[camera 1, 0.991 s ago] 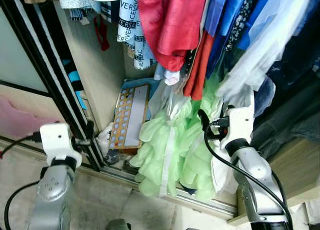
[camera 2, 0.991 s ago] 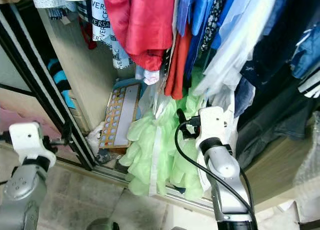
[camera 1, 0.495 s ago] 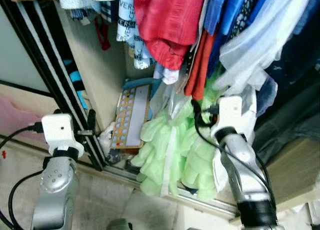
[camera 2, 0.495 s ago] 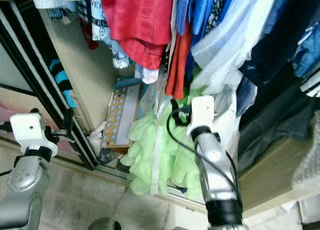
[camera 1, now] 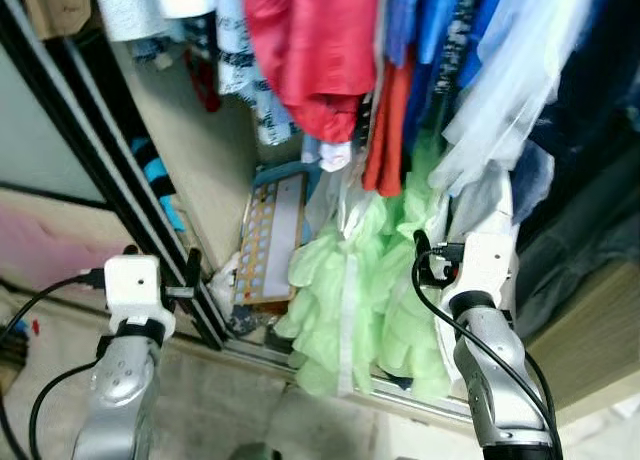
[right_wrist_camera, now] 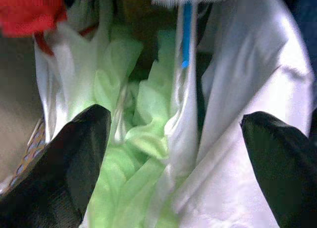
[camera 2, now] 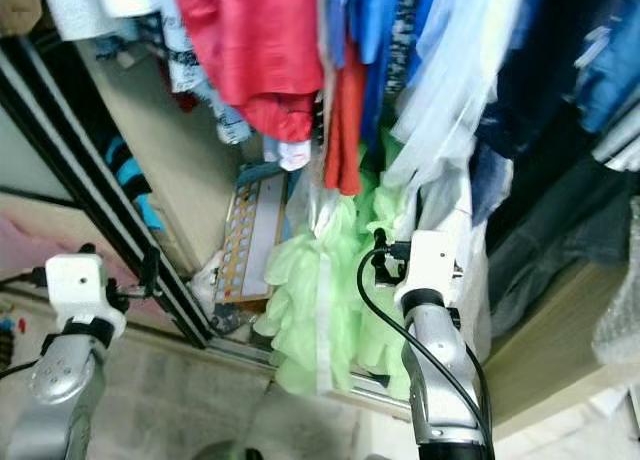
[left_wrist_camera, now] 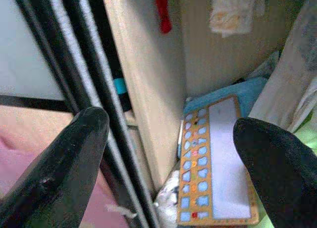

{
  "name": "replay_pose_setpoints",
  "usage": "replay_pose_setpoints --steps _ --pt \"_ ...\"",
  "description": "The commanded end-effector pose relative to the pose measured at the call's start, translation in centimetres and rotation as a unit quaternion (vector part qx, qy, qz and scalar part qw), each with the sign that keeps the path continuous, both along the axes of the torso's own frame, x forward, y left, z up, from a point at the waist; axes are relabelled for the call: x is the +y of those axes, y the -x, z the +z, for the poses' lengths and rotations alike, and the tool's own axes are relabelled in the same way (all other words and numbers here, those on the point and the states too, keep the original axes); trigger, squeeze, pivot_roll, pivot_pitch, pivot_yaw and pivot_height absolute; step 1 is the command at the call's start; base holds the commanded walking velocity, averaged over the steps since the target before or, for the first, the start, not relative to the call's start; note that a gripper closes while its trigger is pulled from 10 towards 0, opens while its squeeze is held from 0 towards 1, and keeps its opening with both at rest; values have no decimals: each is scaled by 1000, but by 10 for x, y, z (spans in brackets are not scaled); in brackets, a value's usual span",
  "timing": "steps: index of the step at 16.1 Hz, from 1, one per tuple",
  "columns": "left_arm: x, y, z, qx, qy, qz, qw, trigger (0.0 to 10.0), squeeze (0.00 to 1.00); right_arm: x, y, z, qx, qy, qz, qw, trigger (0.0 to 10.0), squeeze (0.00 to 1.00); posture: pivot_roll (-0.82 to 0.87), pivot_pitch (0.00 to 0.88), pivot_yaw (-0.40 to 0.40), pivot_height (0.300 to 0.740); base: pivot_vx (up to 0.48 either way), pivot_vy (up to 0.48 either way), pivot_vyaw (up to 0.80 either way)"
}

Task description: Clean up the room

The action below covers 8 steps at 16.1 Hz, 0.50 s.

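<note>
Left gripper [left_wrist_camera: 168,153] spread wide, holding nothing, facing black wardrobe door frame [camera 1: 110,195]. Orange-blue board [camera 1: 268,242] leans on wardrobe floor inside. Red garment [camera 1: 315,50] hangs above. Light green garment [camera 1: 355,300] spills over the sill. Right gripper [right_wrist_camera: 173,153] spread wide, empty, at white garment [right_wrist_camera: 237,153].

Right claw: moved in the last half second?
Yes. The right claw, open, has drawn back, down and to the robot's right, judged against the hanging pale green ruffled garment.

Crowded open wardrobe
Light green garment [camera 1: 345,290] hangs to the floor track; orange board [camera 1: 268,242] leans inside.
</note>
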State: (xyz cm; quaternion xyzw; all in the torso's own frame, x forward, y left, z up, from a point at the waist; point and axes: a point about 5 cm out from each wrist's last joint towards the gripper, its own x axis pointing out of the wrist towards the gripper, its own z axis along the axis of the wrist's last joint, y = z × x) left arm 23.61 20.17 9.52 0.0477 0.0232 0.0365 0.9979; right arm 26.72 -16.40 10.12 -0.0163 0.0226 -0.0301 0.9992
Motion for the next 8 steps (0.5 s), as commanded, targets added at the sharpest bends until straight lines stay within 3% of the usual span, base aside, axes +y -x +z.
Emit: replay_pose_setpoints --steps 1,3,5,8 --pt "-2 -1 -4 8 10 -3 1000 10000 0 1 -1 6 -15 8 3 1000 10000 0 -7 0 71 740 0 0 0" --pt "-7 0 -6 8 35 -3 999 10000 0 1 -4 5 -9 11 18 1000 10000 0 -7 0 44 740 0 0 0" --pt "-8 1 -6 6 25 0 1000 10000 0 4 -7 6 -6 22 32 999 10000 0 6 0 28 740 0 0 0" --pt "-10 4 -6 6 12 3 1000 10000 0 13 -12 3 1 35 58 998 10000 0 29 0 9 740 0 0 800"
